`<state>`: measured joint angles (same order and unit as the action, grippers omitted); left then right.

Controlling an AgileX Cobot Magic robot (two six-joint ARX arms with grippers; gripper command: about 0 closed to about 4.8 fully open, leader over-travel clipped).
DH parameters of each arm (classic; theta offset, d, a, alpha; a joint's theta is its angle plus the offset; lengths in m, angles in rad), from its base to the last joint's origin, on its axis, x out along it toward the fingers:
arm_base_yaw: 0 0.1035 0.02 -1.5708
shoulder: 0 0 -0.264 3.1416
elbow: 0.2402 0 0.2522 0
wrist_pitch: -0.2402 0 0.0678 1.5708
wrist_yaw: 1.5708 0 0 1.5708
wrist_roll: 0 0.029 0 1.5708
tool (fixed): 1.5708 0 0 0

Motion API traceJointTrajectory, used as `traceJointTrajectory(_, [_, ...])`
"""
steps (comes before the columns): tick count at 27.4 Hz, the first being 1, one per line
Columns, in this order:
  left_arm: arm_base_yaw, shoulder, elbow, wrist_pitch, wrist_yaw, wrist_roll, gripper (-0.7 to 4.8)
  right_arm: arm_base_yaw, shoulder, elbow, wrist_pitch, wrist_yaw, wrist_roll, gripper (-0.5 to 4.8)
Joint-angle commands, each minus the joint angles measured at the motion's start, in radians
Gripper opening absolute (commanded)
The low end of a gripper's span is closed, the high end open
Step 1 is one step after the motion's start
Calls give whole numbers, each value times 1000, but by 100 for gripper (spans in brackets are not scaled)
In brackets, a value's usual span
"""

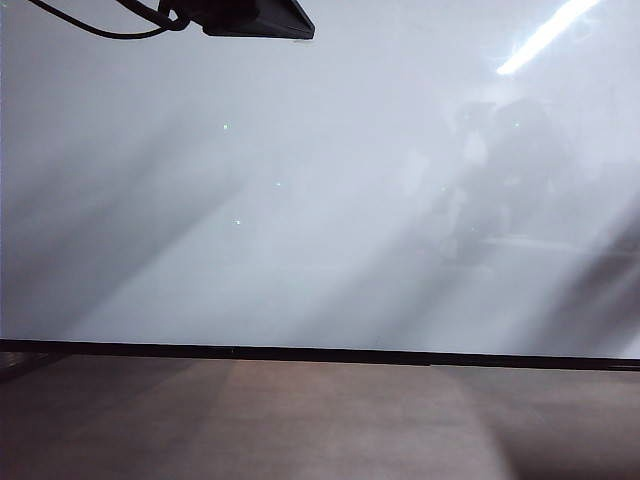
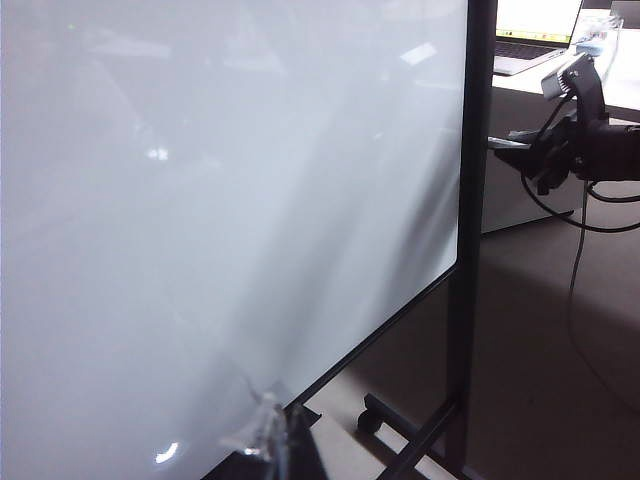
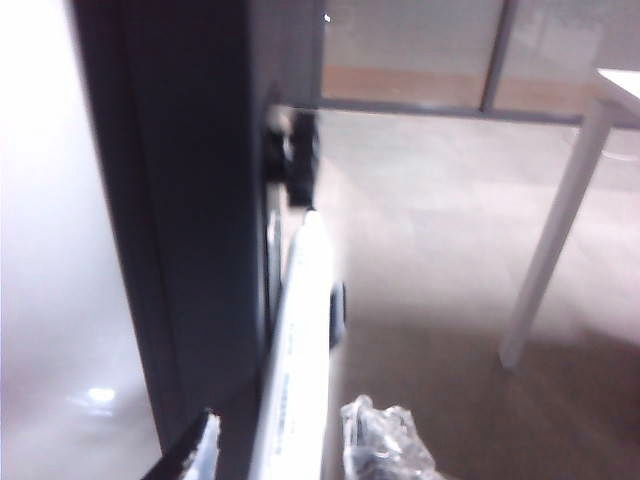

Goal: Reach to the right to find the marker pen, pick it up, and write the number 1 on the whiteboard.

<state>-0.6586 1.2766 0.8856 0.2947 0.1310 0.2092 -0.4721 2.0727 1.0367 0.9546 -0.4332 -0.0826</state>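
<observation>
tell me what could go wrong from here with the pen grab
1. The right gripper has the pen between its fingers, but whether they are clamped on it cannot be told; lifting now might drop it.
2. The pen lies right beside the dark frame post at the whiteboard edge, so pulling away could knock it against the post.
3. The left gripper sits close to the board face and might bump it.

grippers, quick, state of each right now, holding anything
left gripper: beside the whiteboard, holding nothing; closed.
right gripper: fingers either side of the marker pen; a firm grip cannot be told.
</observation>
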Motion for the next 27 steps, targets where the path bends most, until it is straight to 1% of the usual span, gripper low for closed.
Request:
traceJointTrajectory(1, [0,-3,2,13,4,1,-5,1,-7,3,23,14,3,169])
traceJointTrajectory(3, [0,-3,2,13,4,1,-5,2,-7,3,22,14,3,167])
traceJointTrajectory(4, [0,-3,2,13,4,1,-5,2,-7,3,22,14,3,147])
traceJointTrajectory(5, [0,-3,2,13,4,1,-5,2,-7,3,22,12,3,81])
traceJointTrajectory(6, [0,-3,2,13,4,1,-5,2,-7,3,22,12,3,38])
traceJointTrajectory(7, [0,-3,2,13,4,1,-5,3,-7,3,22,12,3,22])
traceJointTrajectory(9, [0,-3,2,13,4,1,-5,4,-7,3,23,12,3,-1])
traceJointTrajectory(12, [0,-3,2,16,4,4,-5,4,-13,2,78,14,12,-1])
traceJointTrajectory(14, [0,-5,2,27,5,4,-5,1,-53,-1,68,40,44,-1])
traceJointTrajectory(16, [0,-10,3,35,5,3,-5,-11,-128,-10,-2,114,64,-2])
traceJointTrajectory(17, [0,-13,3,35,5,3,-5,-15,-180,-28,-32,167,64,-2])
traceJointTrajectory(18, [0,-17,3,32,5,3,-5,-26,-211,-40,-50,190,64,-2])
traceJointTrajectory(19, [0,-19,3,37,10,3,-5,-37,-272,-64,-92,206,69,-2])
traceJointTrajectory(20, [0,-26,3,34,21,0,-5,-56,-344,-94,-152,214,98,-2])
traceJointTrajectory(22, [0,-56,5,36,30,-1,-5,-55,-511,-150,-300,214,176,-2])
traceJointTrajectory(23, [0,-71,8,35,26,-14,-5,-47,-584,-168,-358,220,177,-2])
traceJointTrajectory(24, [1,-93,23,31,15,-91,-5,-17,-704,-188,-453,285,190,-2])
traceJointTrajectory(25, [7,-117,53,-4,1,-168,-5,4,-818,-189,-557,312,187,-2])
traceJointTrajectory(26, [16,-131,113,-85,-4,-155,-5,32,-940,-188,-640,311,187,-2])
traceJointTrajectory(27, [17,-134,146,-135,-5,-136,-5,49,-990,-188,-668,311,187,-2])
